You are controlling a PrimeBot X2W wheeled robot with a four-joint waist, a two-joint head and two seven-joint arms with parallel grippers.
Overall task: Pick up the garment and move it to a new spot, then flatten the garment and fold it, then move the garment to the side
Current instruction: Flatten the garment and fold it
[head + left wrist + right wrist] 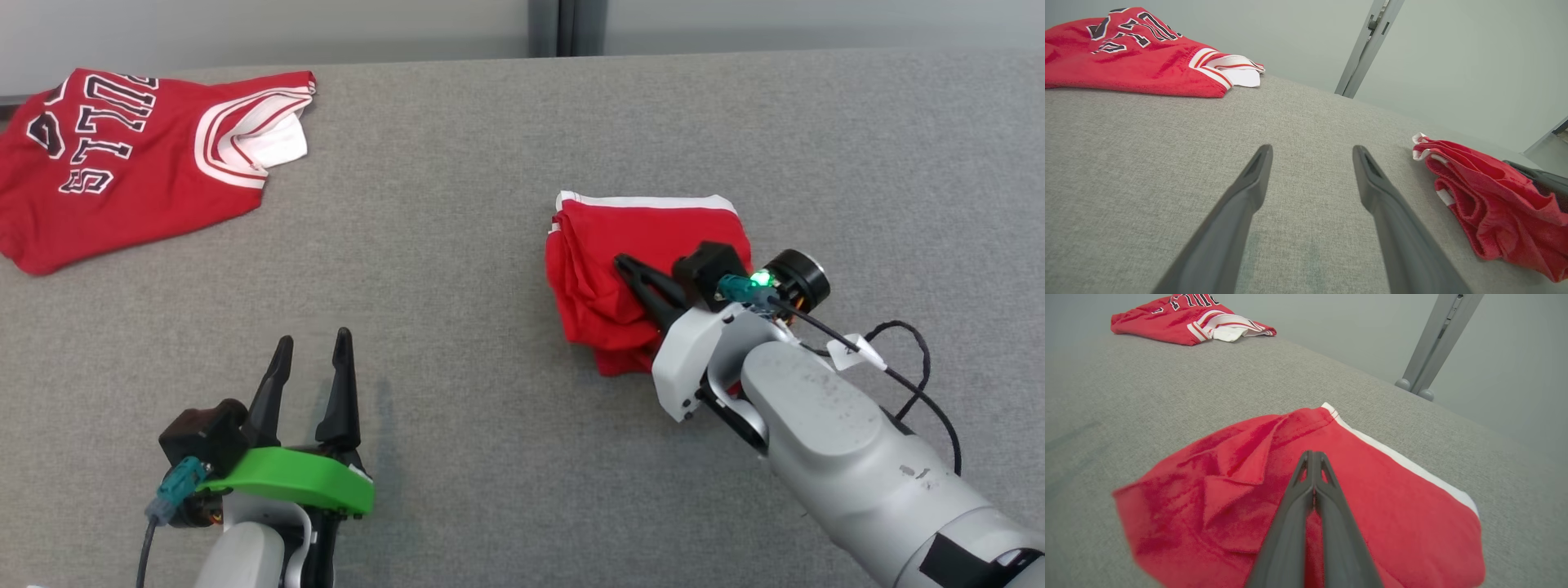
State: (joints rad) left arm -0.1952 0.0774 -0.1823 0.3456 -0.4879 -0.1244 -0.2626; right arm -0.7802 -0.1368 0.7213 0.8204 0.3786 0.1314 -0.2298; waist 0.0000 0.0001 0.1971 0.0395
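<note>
Two red garments are lying on the grey fabric-covered table (490,392). One, a folded red cloth garment with white trim (645,233), is sitting on the table's right half. The other, a red jersey with white-and-red banding (155,188), is spreading over the table's far left corner, with the head view cutting off its left edge. Its black, white-edged lettering is showing upside down and seems to read "BULLS", though the first letter is hard to make out.

Two grippers are showing over the table. The right gripper (625,263) is pressing its fingers fully together on the folded garment's top, and I cannot tell whether it is pinching cloth. The left gripper (314,341) is hovering over the table's near left part, spread wide and holding nothing.
</note>
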